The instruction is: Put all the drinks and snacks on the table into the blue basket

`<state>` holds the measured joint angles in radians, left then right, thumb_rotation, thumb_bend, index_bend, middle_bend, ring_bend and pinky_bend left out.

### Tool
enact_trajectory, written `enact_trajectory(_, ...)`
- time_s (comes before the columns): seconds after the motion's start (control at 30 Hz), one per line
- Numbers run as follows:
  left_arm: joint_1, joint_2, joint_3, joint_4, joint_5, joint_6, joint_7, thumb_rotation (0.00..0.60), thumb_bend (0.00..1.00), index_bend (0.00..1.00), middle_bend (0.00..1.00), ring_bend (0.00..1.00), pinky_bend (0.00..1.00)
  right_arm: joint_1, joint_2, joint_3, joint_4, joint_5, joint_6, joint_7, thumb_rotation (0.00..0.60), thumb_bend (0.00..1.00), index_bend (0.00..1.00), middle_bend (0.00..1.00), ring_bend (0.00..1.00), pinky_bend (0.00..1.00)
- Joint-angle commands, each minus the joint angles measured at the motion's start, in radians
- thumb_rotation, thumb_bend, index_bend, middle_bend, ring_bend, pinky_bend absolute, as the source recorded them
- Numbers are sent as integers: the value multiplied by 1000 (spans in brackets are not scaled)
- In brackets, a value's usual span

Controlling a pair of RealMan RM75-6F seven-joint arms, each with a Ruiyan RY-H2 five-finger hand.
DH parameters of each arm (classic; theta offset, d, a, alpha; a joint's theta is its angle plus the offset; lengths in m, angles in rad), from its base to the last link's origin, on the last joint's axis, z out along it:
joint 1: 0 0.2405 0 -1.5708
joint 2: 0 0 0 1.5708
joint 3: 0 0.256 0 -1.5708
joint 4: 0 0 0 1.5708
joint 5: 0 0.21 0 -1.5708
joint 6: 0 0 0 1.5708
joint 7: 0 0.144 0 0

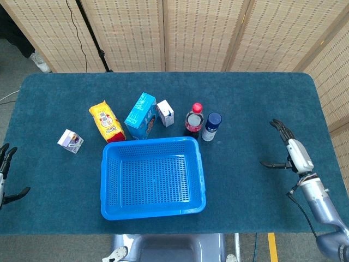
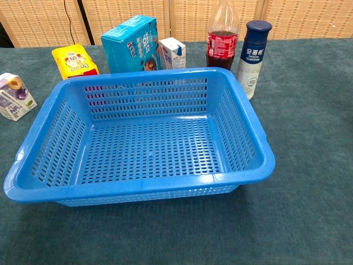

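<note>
Woven screens behind; teal bench [image 1: 256,98]. Blue basket [image 1: 152,210] empty, so no item loaded yet: reach stage. Right hand [image 1: 292,150] spread, holding nothing, well apart from the blue-capped bottle [image 1: 211,126] and cola bottle [image 1: 193,120] behind the basket's far rim. Left hand [image 1: 4,177] likewise spread at bench edge. Next, probably: right hand reaches to the bottles.

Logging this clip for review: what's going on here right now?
Nothing is being handled yet. The blue basket sits empty on the table, and the yellow snack bag, blue box, two small cartons, cola bottle and blue-capped bottle all stand outside it. The right hand hovers open toward the bottles; the left hand waits open at the table edge.
</note>
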<state>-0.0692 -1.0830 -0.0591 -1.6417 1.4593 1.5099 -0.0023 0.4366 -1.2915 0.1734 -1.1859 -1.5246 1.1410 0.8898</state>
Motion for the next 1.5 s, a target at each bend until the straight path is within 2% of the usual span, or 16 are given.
enact_trajectory(0.03,-2,-3,-3,-2,-7,-5,9,600,99,0,0,0,0,94,-62,25,104,16,-95,90,600,0,0,0,0,0)
enact_trajectory(0.23,-9,-10,-10,-3,-26,-20,27,600,100,0,0,0,0,171,-117,25,164,22,-174,155,600,0,0,0,0,0)
enact_trajectory(0.43,-15,-12,-17,1,-45,-35,30,600,100,0,0,0,0,232,-148,28,169,26,-221,186,600,0,0,0,0,0)
enact_trajectory(0.7,-20,-12,-23,9,-63,-50,25,600,100,0,0,0,0,333,-221,51,194,70,-325,117,600,0,0,0,0,0)
enact_trajectory(0.93,-19,-11,-28,16,-75,-53,12,600,100,0,0,0,0,379,-269,81,227,123,-365,73,600,0,3,2,1,8)
enact_trajectory(1.0,-18,-9,-29,19,-79,-54,5,600,100,0,0,0,0,388,-284,94,239,144,-369,48,600,0,46,51,37,53)
enact_trajectory(1.17,-17,-7,-33,28,-92,-61,-10,600,100,0,0,0,0,394,-310,115,248,186,-365,-6,600,0,301,338,318,276)
enact_trajectory(1.3,-18,-6,-33,33,-95,-66,-16,600,100,0,0,0,0,396,-324,121,249,200,-361,-24,600,14,408,466,462,435)
enact_trajectory(1.33,-18,-6,-33,33,-95,-66,-18,600,100,0,0,0,0,396,-326,122,249,203,-361,-25,600,62,444,495,491,480)
enact_trajectory(1.43,-17,-5,-33,35,-95,-66,-22,600,100,0,0,0,0,395,-342,130,255,208,-339,-29,600,310,520,562,551,575)
enact_trajectory(1.5,-17,-5,-32,34,-93,-68,-22,600,100,0,0,0,0,390,-342,131,253,209,-328,-29,600,411,550,582,568,605)
